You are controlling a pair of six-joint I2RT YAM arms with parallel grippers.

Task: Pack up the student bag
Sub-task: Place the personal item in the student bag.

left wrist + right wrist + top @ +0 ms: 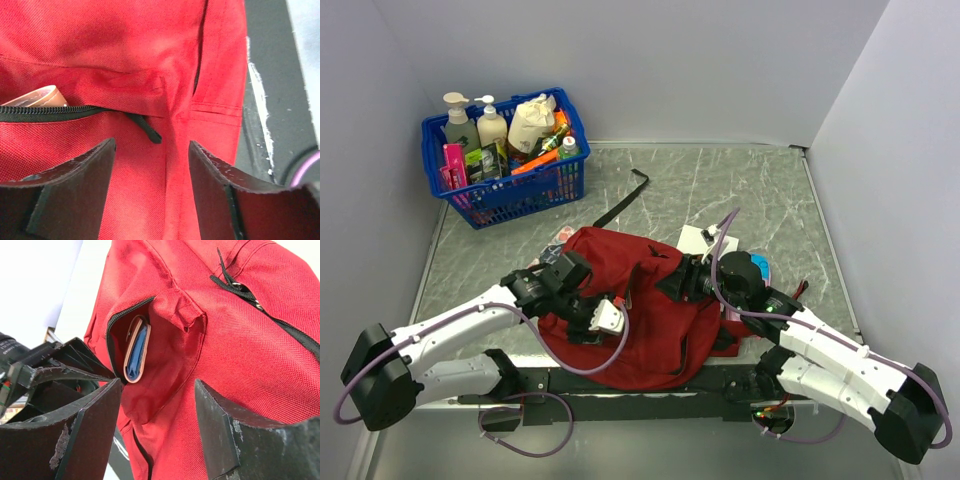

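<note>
We have a notebook in the bag's pocket, zipper unclosed, with left pincer and right pincer both released.

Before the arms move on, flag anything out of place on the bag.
A tan-edged blue booklet pokes out of the red backpack's open pocket, not tucked fully in.

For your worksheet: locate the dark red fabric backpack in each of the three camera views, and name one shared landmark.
Top external: dark red fabric backpack lies at lower centre.
Left wrist: backpack fills nearly the whole frame.
Right wrist: backpack fills centre and right.
Landmark: black pocket zipper, clear in both wrist views.
</note>
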